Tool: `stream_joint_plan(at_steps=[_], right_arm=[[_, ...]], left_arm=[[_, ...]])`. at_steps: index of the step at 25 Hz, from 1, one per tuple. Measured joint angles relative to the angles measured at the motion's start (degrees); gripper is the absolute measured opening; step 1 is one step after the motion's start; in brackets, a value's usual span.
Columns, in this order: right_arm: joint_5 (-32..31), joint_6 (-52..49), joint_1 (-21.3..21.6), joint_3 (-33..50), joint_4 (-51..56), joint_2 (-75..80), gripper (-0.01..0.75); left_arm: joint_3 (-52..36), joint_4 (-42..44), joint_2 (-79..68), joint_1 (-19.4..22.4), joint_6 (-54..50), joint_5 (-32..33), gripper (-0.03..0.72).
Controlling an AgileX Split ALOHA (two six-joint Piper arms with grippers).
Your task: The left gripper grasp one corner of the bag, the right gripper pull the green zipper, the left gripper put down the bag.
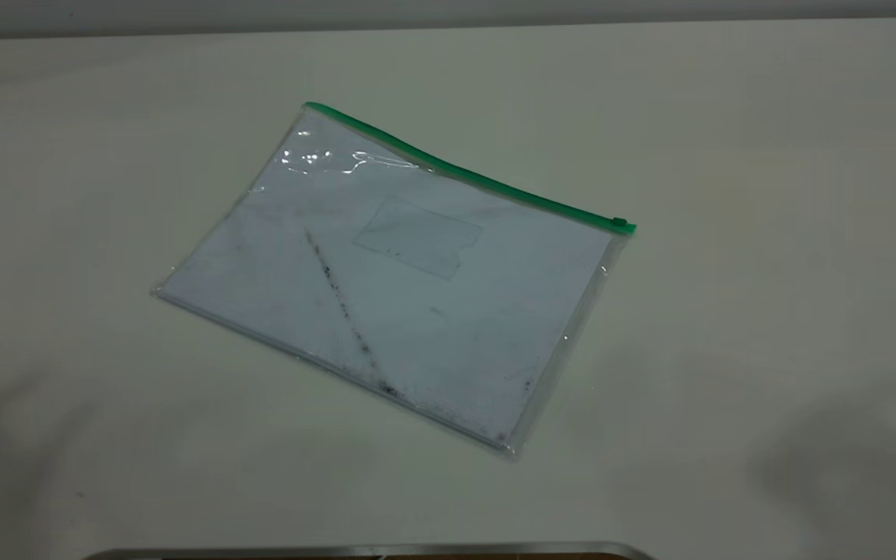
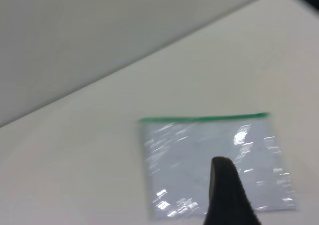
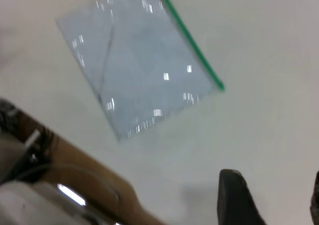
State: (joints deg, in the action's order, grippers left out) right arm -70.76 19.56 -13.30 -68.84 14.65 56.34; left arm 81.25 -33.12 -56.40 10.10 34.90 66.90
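**Spotter:** Where's the bag sitting?

**Operator:** I've got the bag (image 1: 390, 284) flat on the table (image 1: 767, 155), dead centre of the exterior view, rotated a bit. The green zipper (image 1: 463, 169) runs along its far edge, from about 11 o'clock down to 3 o'clock, and the slider tab (image 1: 619, 223) is parked at the 3 o'clock end.

**Spotter:** Any arm on it?

**Operator:** None. Neither arm shows from outside. My left wrist view has one finger of the left gripper (image 2: 227, 195) hanging above the bag, well apart from it; the second finger is out of shot, but that claw is spread. The right gripper (image 3: 271, 197) hangs off past the slider-end edge, its two fingers standing clearly apart.

**Spotter:** So which step?

**Operator:** The first one, I'd say: nothing grasped yet. Next I need the left claw down on the corner of the bag (image 1: 309, 110) at 11 o'clock, and flat plastic on a flat table will be awkward to pinch.

**Spotter:** Obstructions?

**Operator:** Nothing on the tabletop near the bag. Only a metal-edged rim (image 1: 370, 551) at 6 o'clock, well clear
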Motion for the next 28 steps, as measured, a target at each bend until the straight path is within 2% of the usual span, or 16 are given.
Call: stream_joint_plan(at_steps=[6,11,20,25,28], right_arm=[[0.0,-0.86,0.0,18.56,-1.61,-9.89,0.403],[0.0,-4.99,0.0,28.68,-1.78,-16.55,0.403],[0.0,-7.96,0.0,36.86,-6.14,-30.83,0.403],[0.59,-10.62,0.0,38.99,-9.8,-35.98,0.403],[4.33,-10.88,0.0,39.93,-10.23,-37.59,0.403]], left_arm=[[-7.62,16.46,12.16,0.0,-14.03,0.0,0.497],[-20.69,22.51,19.44,0.0,-19.04,0.0,0.497],[-50.6,24.42,31.76,-1.33,-23.99,-0.42,0.497],[-52.97,24.49,40.27,-2.22,-23.99,-1.57,0.497],[-52.98,24.43,43.15,-2.72,-23.99,-1.57,0.497]])
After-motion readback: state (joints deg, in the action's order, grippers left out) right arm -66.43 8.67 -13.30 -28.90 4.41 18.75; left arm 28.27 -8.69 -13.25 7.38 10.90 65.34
